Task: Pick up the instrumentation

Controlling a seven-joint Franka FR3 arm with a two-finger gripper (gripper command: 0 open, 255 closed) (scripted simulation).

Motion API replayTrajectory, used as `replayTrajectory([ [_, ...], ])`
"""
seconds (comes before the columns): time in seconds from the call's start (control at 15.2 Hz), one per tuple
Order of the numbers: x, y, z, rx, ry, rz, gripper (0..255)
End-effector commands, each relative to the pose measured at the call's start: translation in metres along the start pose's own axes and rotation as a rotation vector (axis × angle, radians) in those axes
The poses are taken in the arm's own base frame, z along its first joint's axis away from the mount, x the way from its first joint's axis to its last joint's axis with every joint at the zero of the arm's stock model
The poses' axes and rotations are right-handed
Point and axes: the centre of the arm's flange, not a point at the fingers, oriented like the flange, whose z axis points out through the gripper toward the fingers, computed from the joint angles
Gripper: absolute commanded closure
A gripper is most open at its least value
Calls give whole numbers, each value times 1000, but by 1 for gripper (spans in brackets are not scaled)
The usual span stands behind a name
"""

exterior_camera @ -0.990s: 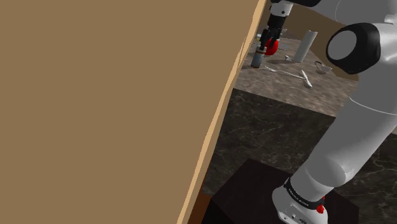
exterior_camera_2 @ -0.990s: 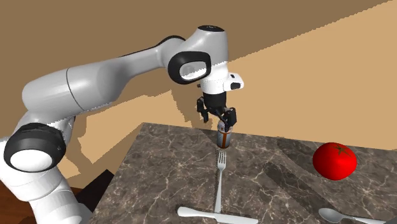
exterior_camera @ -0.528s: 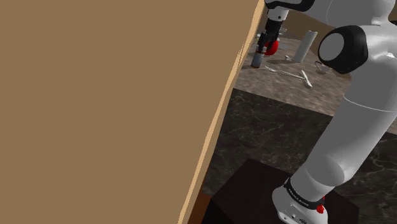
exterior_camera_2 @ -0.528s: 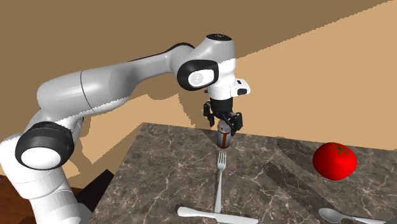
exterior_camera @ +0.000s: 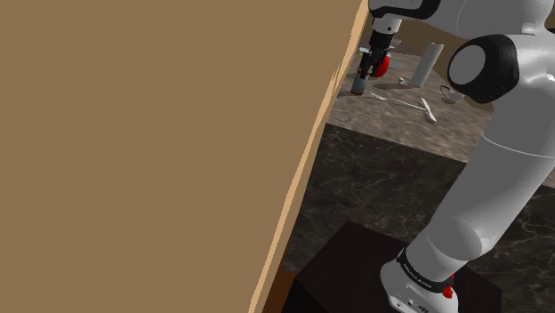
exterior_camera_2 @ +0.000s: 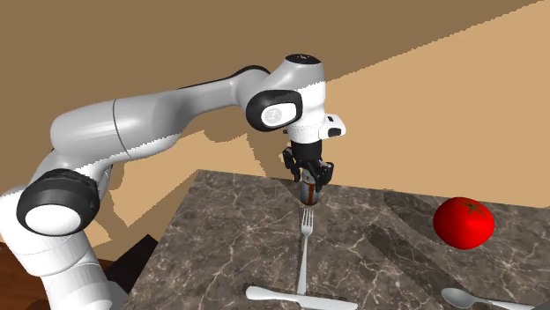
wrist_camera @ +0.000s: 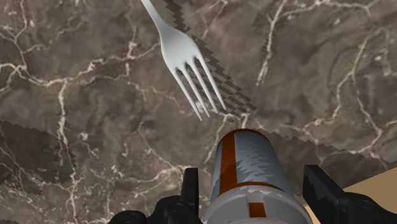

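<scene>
Gripper (wrist_camera: 253,177): fingers apart, lowered on either side of the canister, a gap showing at one finger, so nothing is clasped.
Canister (wrist_camera: 248,162): grey cylinder with orange stripes, upright on the table, just off the tips of the fork's tines.
Fork (exterior_camera_2: 304,247): lies flat, tines towards the canister.
Knife (exterior_camera_2: 300,298): crosswise at the fork's handle end.
Tomato (exterior_camera_2: 464,222): red, well apart from the fork, towards the second exterior view's right.
Table (exterior_camera_2: 220,238): dark veined marble under the fork.

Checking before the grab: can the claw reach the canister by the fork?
Probably yes: the open claw stands around the upright canister, one finger each side, and the fork lies clear of it.
</scene>
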Motion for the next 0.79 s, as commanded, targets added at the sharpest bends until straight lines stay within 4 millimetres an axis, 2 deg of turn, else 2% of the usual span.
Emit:
replayTrajectory([
  [0.0, 0, 0, 1, 0, -1, 0, 255],
  [0.26, 0, 0, 1, 0, -1, 0, 255],
  [0.73, 2, 4, -36, 0, -1, 0, 255],
])
